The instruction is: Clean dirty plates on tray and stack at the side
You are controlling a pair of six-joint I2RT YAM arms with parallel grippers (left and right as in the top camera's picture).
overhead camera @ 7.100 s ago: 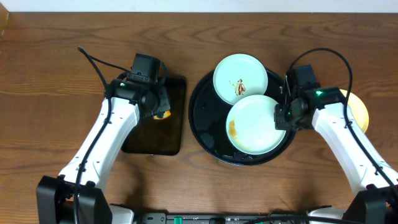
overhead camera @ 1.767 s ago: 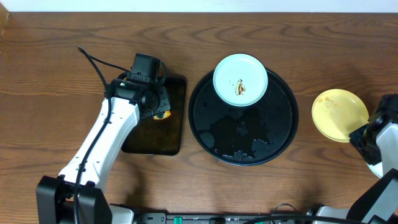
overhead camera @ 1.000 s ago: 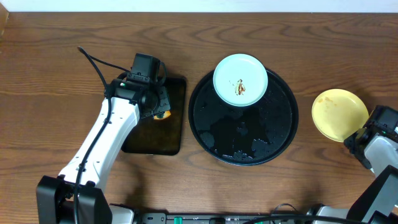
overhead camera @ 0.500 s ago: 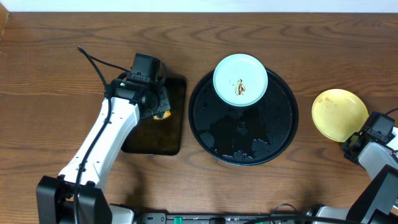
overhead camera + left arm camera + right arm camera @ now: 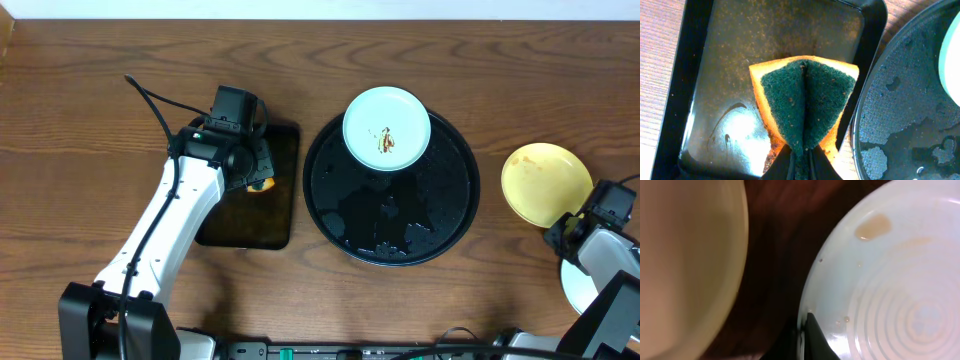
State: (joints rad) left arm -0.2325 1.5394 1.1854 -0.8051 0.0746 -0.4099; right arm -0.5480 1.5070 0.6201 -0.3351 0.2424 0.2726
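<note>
Wood-grain tabletop (image 5: 80, 100): most of it is bare at upper left and along the top of the overhead view.

Round black tray (image 5: 400, 215), centre of frame: wet film and droplets on its floor. One mint-white plate (image 5: 387, 127) sits on its upper rim with a brown sauce smear in the middle. Not cleaned yet.

Rectangular black tray (image 5: 715, 75), just left of the round one: wet and gritty.

Yellow plate (image 5: 545, 183): on the bare wood at centre right, apart from the round tray.

Second mint-white plate (image 5: 900, 280): at the lower right edge of the overhead view, just beside the yellow plate. It carries a tan spot near its rim.

Sponge (image 5: 805, 100): folded green side out, over the rectangular tray.

My left gripper (image 5: 799, 157) pinches the sponge at its fold. My right gripper (image 5: 802, 327) is closed thin on the mint plate's rim.

Risks, as I judge them:
- The rim is glossy and wet, and I grip only its edge, so the plate could pivot or slip out.
- If I go low onto the yellow plate, the rims could clip and shove it.
- The tan spot may mean I stack a plate that isn't clean.
</note>
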